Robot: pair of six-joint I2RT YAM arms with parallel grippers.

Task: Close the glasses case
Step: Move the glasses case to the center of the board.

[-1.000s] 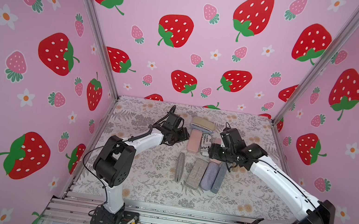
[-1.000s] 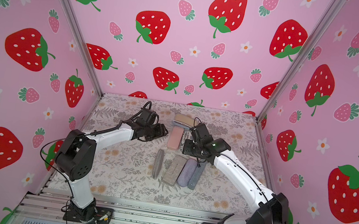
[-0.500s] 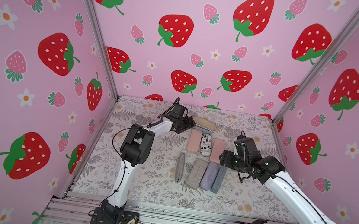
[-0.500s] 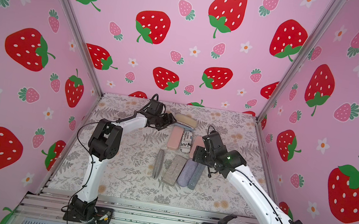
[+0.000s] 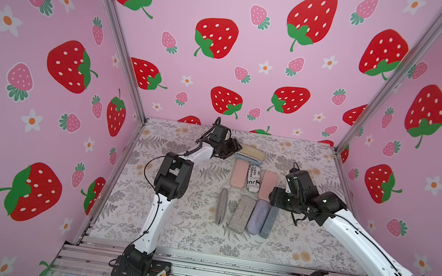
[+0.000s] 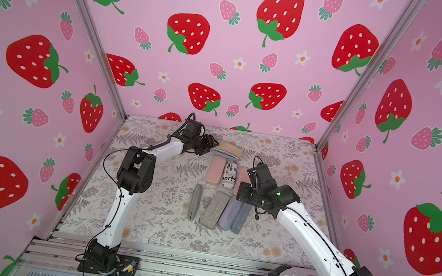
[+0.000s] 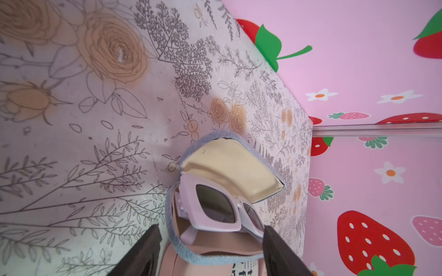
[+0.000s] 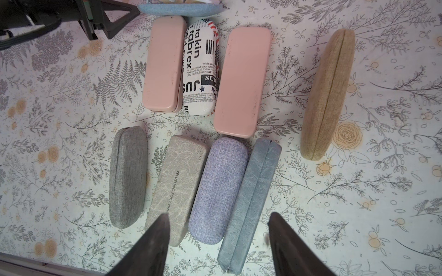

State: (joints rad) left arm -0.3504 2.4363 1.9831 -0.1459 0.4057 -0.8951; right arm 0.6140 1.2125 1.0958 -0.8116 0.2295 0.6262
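Left gripper [image 5: 234,148] now out at the open blue case [image 5: 251,154], behind the pink case [image 5: 239,174]; fingers spread astride its end, contact unclear | lid up, sunglasses [image 7: 210,210] inside | right gripper [image 5: 274,198] backed off, spread, empty | lid push likely next

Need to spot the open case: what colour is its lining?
Cream lining; clearest in the left wrist view.

Both top views overlook the table [image 5: 193,230]; wrist views seem close.
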